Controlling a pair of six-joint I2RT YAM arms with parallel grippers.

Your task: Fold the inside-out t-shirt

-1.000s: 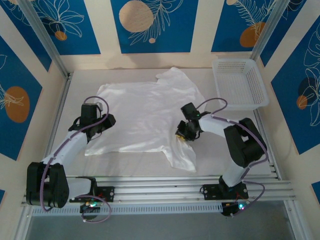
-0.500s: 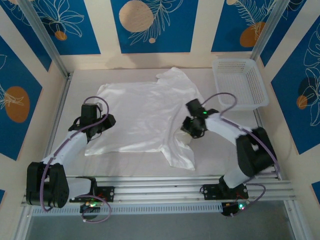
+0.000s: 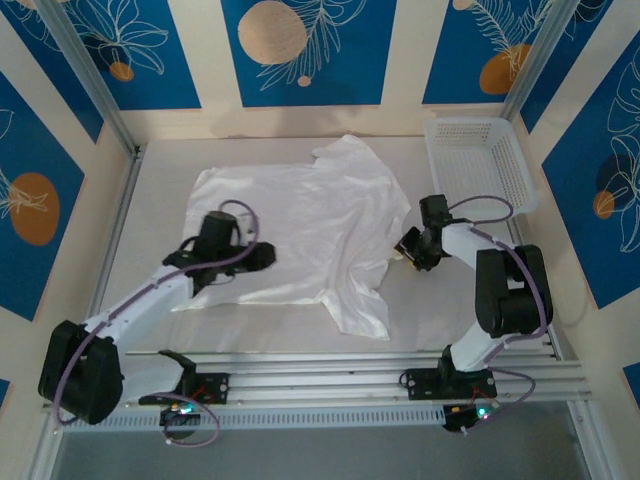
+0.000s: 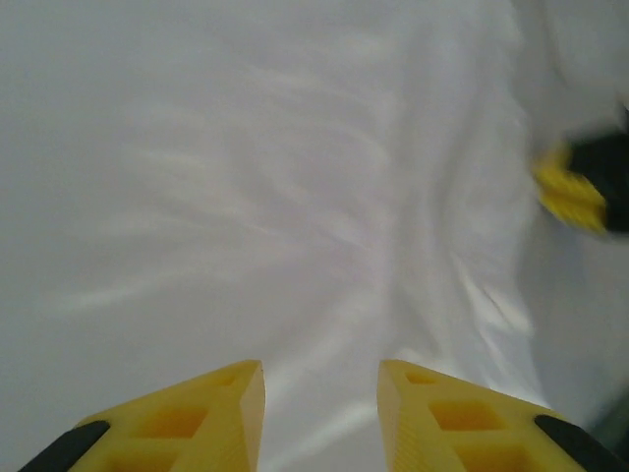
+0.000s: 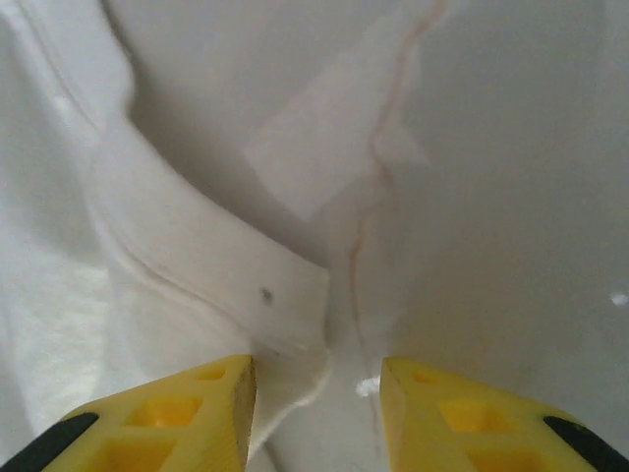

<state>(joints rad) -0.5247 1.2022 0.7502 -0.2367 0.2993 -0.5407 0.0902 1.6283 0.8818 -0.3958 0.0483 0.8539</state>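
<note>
Cloth covers the middle of the top view: the white t-shirt (image 3: 300,225) lies spread flat and wrinkled on the table (image 3: 150,200). The left gripper (image 3: 266,257) is well above the shirt's near left part, with fabric ahead of the jaws and on both sides of them. The right gripper (image 3: 406,250) sits at the shirt's right edge, with the garment on one side of its jaws and bare table on the other. A white lattice basket (image 3: 478,165) stands well apart from those jaws, on the far right of the table.

From the left wrist, the two yellow fingers (image 4: 211,418) stand moderately apart with nothing pinched between them. Rippled white t-shirt (image 4: 246,197) lies under the gap and stretches away ahead. The yellow tip of the right gripper (image 4: 572,194) shows blurred, far ahead and to the right.

From the right wrist, the yellow fingers (image 5: 197,413) are likewise parted at a middling width and empty. A seamed hem of the t-shirt (image 5: 206,265) runs in from the left and ends just ahead of the gap, nearer the left finger. Bare table (image 5: 521,246) lies ahead of the right finger.
</note>
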